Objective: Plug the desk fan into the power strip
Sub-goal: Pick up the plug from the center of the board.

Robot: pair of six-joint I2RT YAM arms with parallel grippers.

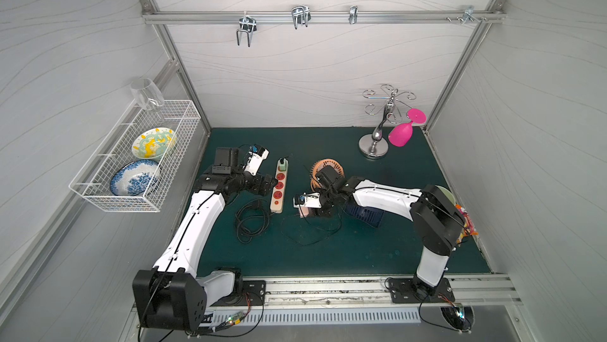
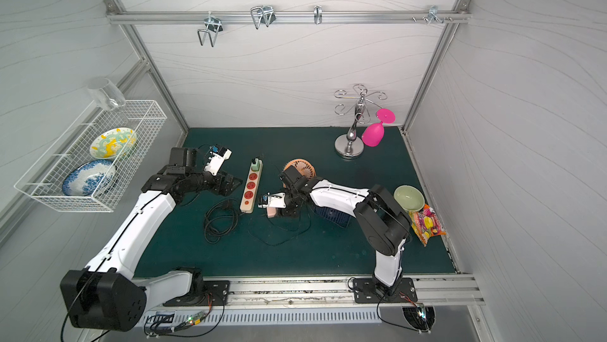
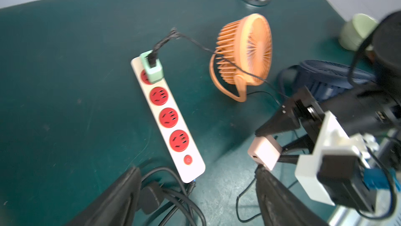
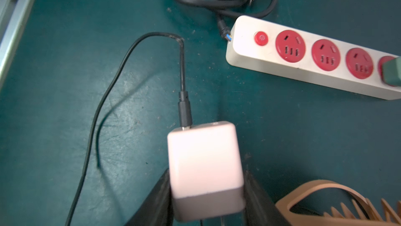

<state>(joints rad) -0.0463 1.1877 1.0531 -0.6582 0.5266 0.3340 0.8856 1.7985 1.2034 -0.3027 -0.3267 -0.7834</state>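
Observation:
The cream power strip (image 1: 278,190) (image 2: 250,189) (image 3: 167,116) (image 4: 303,62) lies on the green mat, with a green adapter (image 1: 282,165) (image 3: 152,67) in its far socket and three red sockets free. My right gripper (image 1: 305,209) (image 4: 206,192) is shut on a pale pink plug cube (image 4: 205,170) (image 3: 264,151) just above the mat, right of the strip's switch end. A thin black cable runs from the cube. The orange desk fan (image 1: 325,169) (image 3: 245,51) stands behind it. My left gripper (image 1: 272,182) (image 3: 197,170) is open and holds nothing, at the strip's left side.
A dark blue fan (image 1: 364,214) (image 3: 329,77) lies under my right arm. The strip's coiled black cord (image 1: 251,222) sits front left. A chrome glass stand (image 1: 374,146) with a pink glass (image 1: 402,133) is back right. A green bowl (image 2: 409,197) and a snack bag (image 2: 427,225) are at the right edge.

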